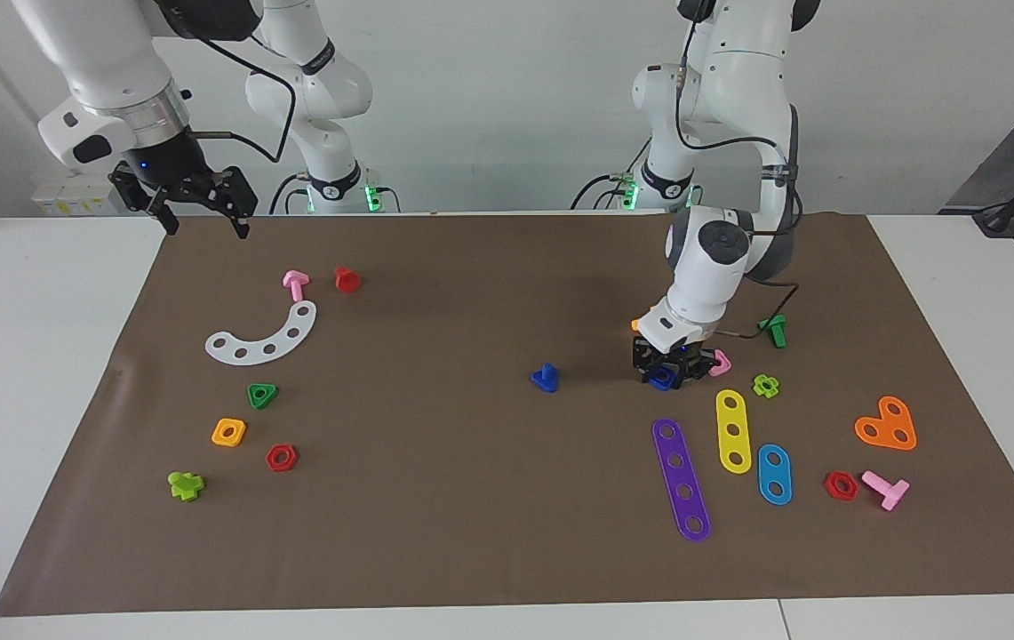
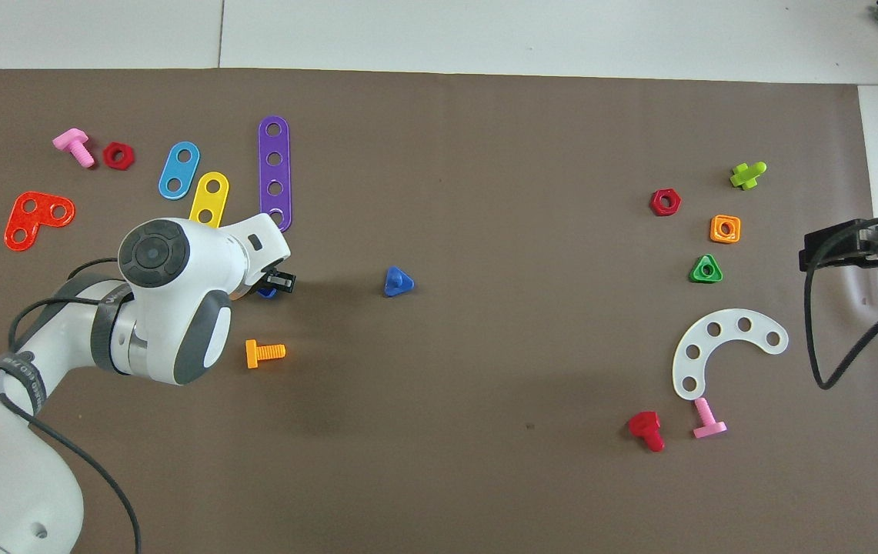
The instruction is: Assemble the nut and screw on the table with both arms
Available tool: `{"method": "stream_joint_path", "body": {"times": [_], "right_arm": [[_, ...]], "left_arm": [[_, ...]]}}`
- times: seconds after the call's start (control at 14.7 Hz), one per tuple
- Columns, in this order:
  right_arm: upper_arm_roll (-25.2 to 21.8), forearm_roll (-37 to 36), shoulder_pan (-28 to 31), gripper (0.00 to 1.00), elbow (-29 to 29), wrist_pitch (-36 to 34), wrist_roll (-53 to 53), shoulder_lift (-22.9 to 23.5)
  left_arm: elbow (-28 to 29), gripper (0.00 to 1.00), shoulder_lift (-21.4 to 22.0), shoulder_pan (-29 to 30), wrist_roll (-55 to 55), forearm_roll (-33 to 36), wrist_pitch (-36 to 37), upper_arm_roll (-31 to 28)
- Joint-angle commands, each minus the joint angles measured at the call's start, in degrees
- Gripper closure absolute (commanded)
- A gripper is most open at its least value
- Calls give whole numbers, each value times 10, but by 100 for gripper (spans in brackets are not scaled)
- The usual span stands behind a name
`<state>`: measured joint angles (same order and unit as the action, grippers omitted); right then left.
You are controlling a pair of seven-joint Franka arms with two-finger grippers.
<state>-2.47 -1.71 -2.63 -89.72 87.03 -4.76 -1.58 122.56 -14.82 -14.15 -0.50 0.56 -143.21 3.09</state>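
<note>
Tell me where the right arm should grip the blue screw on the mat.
Grip the screw's raised stem, coming straight down from above. It appears to sit on its flat head with the short stem pointing up, clear of other parts, so the fingers can likely close on the stem's sides.

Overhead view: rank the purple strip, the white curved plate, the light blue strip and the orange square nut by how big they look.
1. white curved plate
2. purple strip
3. light blue strip
4. orange square nut

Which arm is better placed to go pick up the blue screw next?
The right, probably. The left gripper is down on the mat, closing on the blue nut, so it is busy. The right gripper hangs open and empty over the mat's edge, free to reach the blue screw mid-mat.
</note>
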Motion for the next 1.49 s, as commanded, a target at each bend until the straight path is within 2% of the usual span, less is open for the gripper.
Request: {"method": "stream_joint_path", "body": {"times": [0.0, 0.2, 0.48, 0.61, 0.81, 1.43], "right_arm": [[5, 0, 6, 0, -7, 3, 12, -6], [5, 0, 6, 0, -7, 3, 12, -6], [5, 0, 6, 0, -7, 3, 12, -7], [5, 0, 6, 0, -7, 3, 12, -6], [5, 0, 6, 0, -6, 3, 12, -6], [5, 0, 6, 0, -7, 3, 12, -6]], "left_arm": [[7, 100, 5, -8, 4, 7, -1, -8], [-28, 100, 10, -6, 4, 7, 40, -9], [-119, 100, 2, -9, 15, 7, 121, -8], [-164, 100, -11, -16, 41, 16, 150, -5], [-214, 100, -29, -16, 127, 58, 158, 31], [-218, 100, -33, -18, 218, 66, 152, 119]]}}
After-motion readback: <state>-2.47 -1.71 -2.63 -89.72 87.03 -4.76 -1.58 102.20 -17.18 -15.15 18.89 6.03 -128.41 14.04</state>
